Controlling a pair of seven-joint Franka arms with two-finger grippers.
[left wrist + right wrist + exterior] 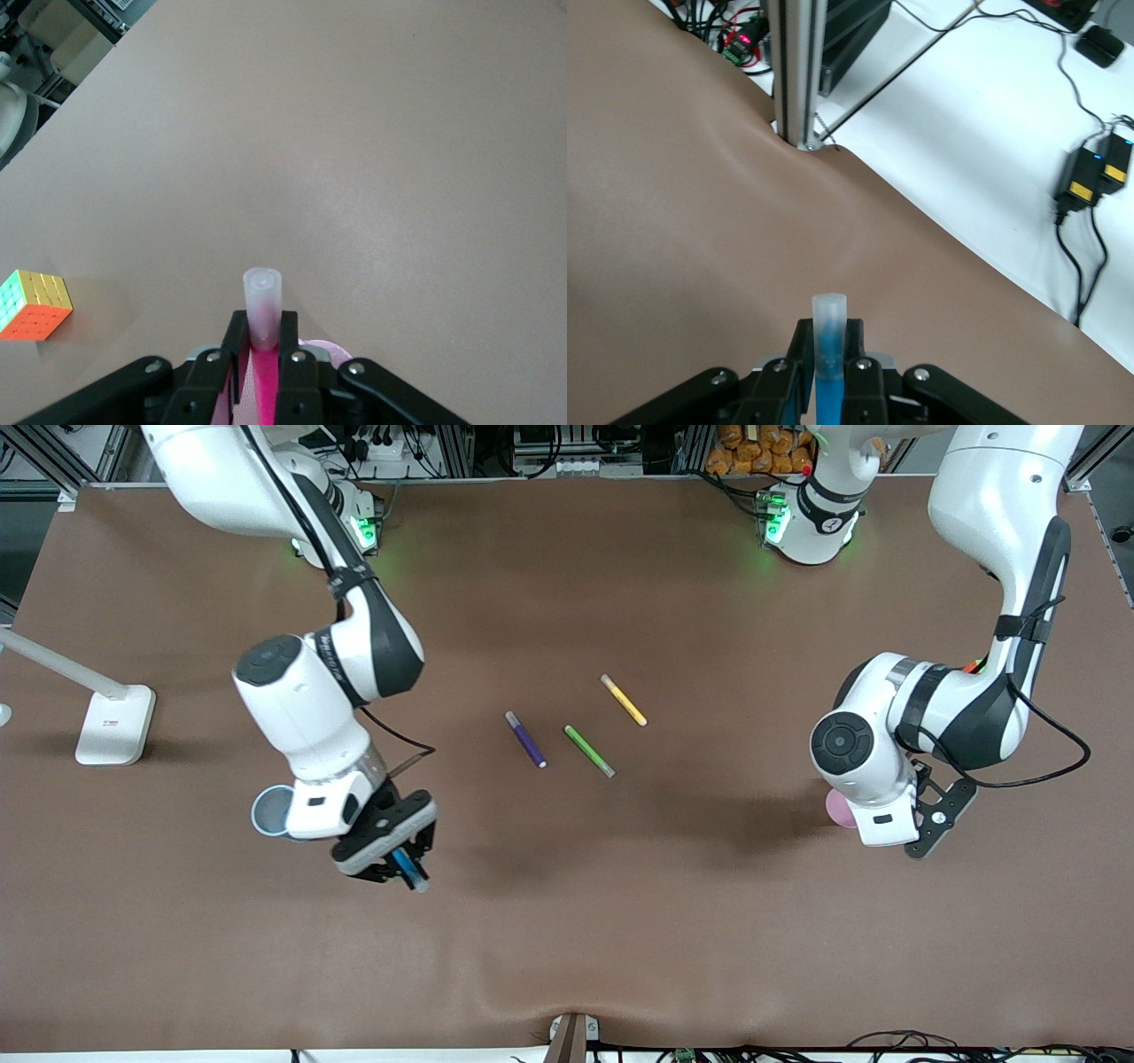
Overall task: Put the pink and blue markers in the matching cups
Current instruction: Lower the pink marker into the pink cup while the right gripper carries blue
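Brown matting covers our table [567,921]. Our right gripper [400,865] pinches the bright blue marker [829,354] above it, beside the pale blue cup [268,811]. Our left gripper [264,354] clamps the magenta-pink marker [263,310], seemingly over the pale pink cup [837,808].

**Matt desk, glossy plastic**

We see the desk [567,921] covered in a matt brown sheet, slightly rippled at its 6 o'clock edge. Our arm shells look like glossy white plastic; each claw's fingers [799,354] are matt black. The blue marker [829,354] and pink marker [263,319] look like smooth plastic with frosted, translucent ends.
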